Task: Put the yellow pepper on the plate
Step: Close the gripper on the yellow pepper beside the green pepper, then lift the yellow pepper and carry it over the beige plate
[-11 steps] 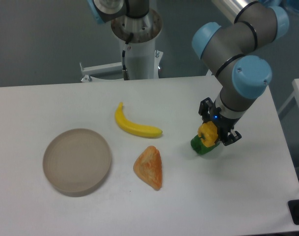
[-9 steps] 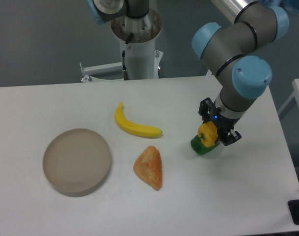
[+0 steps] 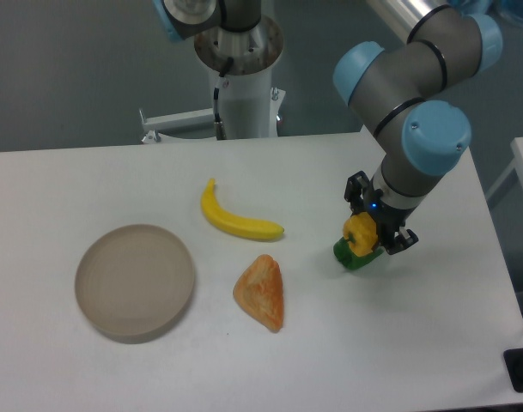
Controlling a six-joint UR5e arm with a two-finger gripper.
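My arm shifted slightly left since earlier. Gripper (image 3: 370, 232) clamped on yellow pepper (image 3: 361, 232). Risk: snagging green pepper (image 3: 355, 255) directly beneath; plate (image 3: 135, 281) far left.

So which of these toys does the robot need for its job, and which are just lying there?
Needed:
yellow pepper, held between the fingers of the gripper
plate, nothing on it

Just lying there:
banana
orange pastry
green pepper, right under the yellow one

Small blocky yellow-orange toy bell pepper (image 3: 361, 233) at the table's right, clamped between black end effector fingers, round shallow grey-beige plate (image 3: 135, 281) well apart at left, bare
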